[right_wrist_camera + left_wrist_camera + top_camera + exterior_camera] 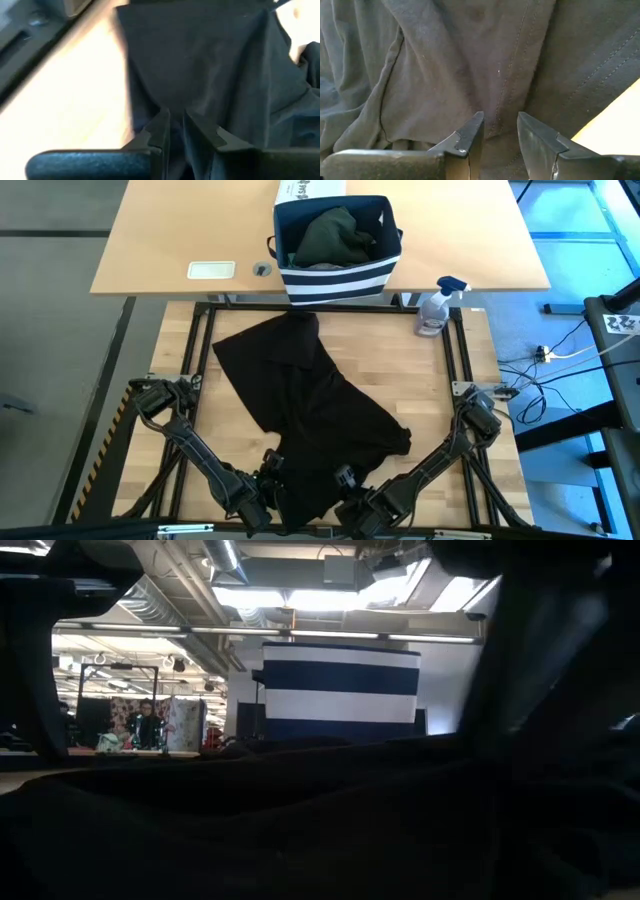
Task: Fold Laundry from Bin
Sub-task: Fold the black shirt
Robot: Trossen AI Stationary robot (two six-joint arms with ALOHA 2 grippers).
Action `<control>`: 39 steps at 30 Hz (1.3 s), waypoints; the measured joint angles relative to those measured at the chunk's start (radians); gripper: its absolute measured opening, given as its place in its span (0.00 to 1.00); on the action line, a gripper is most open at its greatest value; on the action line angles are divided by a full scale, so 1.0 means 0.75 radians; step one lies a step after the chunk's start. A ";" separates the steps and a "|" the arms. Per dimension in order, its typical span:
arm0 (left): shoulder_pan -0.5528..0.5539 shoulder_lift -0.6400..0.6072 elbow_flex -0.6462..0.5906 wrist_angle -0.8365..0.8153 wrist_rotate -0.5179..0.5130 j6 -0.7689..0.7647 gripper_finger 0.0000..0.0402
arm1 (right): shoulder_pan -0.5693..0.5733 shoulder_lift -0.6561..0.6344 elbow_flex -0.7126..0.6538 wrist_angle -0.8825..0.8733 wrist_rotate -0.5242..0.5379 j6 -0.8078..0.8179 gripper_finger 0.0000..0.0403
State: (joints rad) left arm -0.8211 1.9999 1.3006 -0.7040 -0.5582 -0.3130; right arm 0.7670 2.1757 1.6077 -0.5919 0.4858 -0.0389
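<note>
Cloth runs long from the bin [337, 242] toward both grippers — the black garment [310, 420] lies spread on the table, its far edge just short of the bin. Left gripper [499, 131] and right gripper [176, 120] sit side by side at its near hem, fingers narrowly apart astride a fold — whether either is pinching cloth, I cannot tell.

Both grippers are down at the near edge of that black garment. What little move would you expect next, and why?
Probably the right gripper closes on the hem. The left gripper and right gripper each straddle the near edge of the black garment, which lies rumpled across the table.
</note>
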 joint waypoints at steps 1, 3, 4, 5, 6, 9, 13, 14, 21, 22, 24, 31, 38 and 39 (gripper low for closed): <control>0.000 0.000 0.000 0.000 0.000 0.000 0.28 | 0.002 0.000 0.000 -0.006 0.001 -0.008 0.16; 0.002 0.000 0.000 0.001 0.001 -0.001 0.28 | 0.011 0.000 0.000 -0.014 0.000 -0.021 0.20; 0.004 0.000 0.000 0.001 0.001 -0.001 0.28 | 0.011 0.000 0.000 -0.014 0.001 -0.024 0.23; 0.005 0.000 0.000 0.001 0.001 -0.001 0.28 | 0.011 0.000 0.000 -0.011 0.003 -0.024 0.25; 0.006 0.000 0.000 0.001 0.001 -0.001 0.28 | 0.010 0.000 0.000 -0.010 0.011 -0.023 0.28; 0.007 0.000 0.000 0.001 0.001 0.001 0.28 | 0.006 0.000 0.000 -0.007 0.058 -0.020 0.34; 0.005 0.000 0.000 0.001 0.004 0.001 0.28 | -0.004 0.000 0.000 -0.002 0.131 -0.023 0.37; 0.005 0.000 0.000 0.001 0.004 0.001 0.28 | -0.004 0.000 0.000 -0.008 0.132 -0.023 0.37; 0.006 0.000 0.000 0.002 0.004 0.001 0.28 | -0.014 0.019 -0.001 -0.011 0.088 -0.028 0.33; 0.006 0.000 0.000 0.002 0.004 0.000 0.28 | -0.013 0.021 -0.001 -0.013 0.090 -0.029 0.33; 0.006 0.001 0.001 0.002 0.004 0.001 0.28 | -0.011 0.023 -0.002 -0.015 0.080 -0.029 0.33; 0.006 0.001 0.001 0.001 0.004 0.002 0.28 | -0.010 0.023 -0.002 -0.024 0.059 -0.034 0.33; 0.006 0.001 0.001 0.001 0.003 0.001 0.28 | -0.012 0.023 -0.002 -0.009 0.073 -0.030 0.33; 0.006 0.001 0.001 0.002 0.003 0.001 0.28 | -0.012 0.023 -0.002 -0.010 0.079 -0.033 0.33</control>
State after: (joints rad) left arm -0.8169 2.0003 1.3010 -0.7027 -0.5556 -0.3122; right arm 0.7578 2.1933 1.6063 -0.5990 0.5453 -0.0635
